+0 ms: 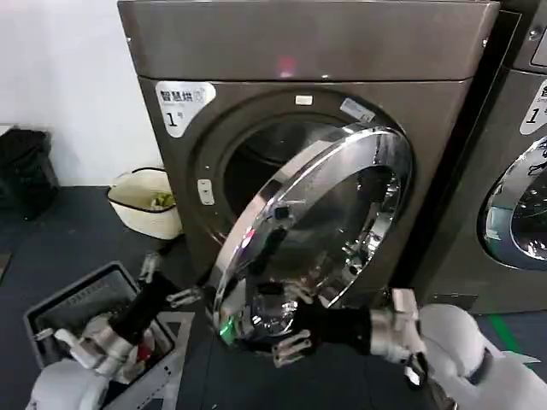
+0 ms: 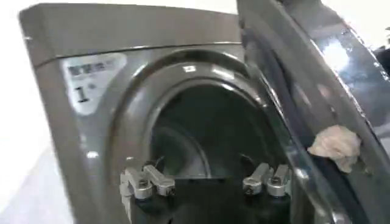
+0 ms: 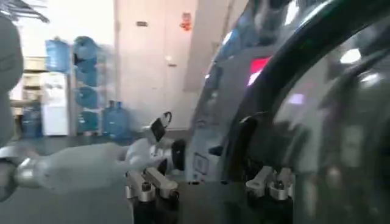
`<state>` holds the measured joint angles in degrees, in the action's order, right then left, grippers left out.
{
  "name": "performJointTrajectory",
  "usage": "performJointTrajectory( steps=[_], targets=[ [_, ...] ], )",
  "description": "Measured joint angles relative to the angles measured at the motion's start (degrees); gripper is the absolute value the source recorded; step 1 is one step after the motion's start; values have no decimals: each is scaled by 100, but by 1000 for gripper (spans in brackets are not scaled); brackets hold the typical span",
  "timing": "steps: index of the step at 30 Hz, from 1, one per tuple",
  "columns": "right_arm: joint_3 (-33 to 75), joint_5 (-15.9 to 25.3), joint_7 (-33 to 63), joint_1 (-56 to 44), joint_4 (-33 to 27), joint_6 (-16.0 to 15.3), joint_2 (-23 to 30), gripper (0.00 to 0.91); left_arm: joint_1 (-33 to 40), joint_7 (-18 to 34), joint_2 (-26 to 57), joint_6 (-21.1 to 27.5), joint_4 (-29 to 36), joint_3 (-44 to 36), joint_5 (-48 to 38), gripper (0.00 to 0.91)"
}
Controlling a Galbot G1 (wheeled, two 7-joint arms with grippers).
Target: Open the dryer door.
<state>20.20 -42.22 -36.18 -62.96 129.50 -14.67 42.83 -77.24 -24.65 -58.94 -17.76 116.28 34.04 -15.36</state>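
Behind the half-open dryer door (image 1: 320, 218), the drum interior is dark.

The second machine (image 1: 521, 171) on the right was cut off by the picture's edge, so just part of its front and door showed. The dryer door (image 1: 316, 231) hid the lower right of the drum opening (image 1: 265, 162) behind it. The white sticker (image 2: 91, 73) on the dryer (image 2: 79, 152) was blurred in the left wrist view. The grey crate (image 1: 77, 307) at near left was partly covered by the left arm.
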Motion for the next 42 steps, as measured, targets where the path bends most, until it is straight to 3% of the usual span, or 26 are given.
performJointTrajectory(
  steps=[11,22,28,36,42],
  targets=[
    [2428,430,450,-2301,553,328,722,907,414,-62,123,-109,-88,-742,91,907],
    [4126,1582,1559,-3970,837,1087,2406,907,939,-68,125,-185,-227,-1534,57,907],
    [4696,1880,2262,-4364,782,1160,3424,907,1329,-60,49,-225,-404,-2007,56,907],
    [5638,1924,3363,-4397,637,1213,4435,907,1867,-45,-108,-226,-681,-2639,53,907],
    [6358,2417,4392,-4325,317,1082,4945,907,2283,-32,-276,-240,-940,-3097,62,907]
  ],
)
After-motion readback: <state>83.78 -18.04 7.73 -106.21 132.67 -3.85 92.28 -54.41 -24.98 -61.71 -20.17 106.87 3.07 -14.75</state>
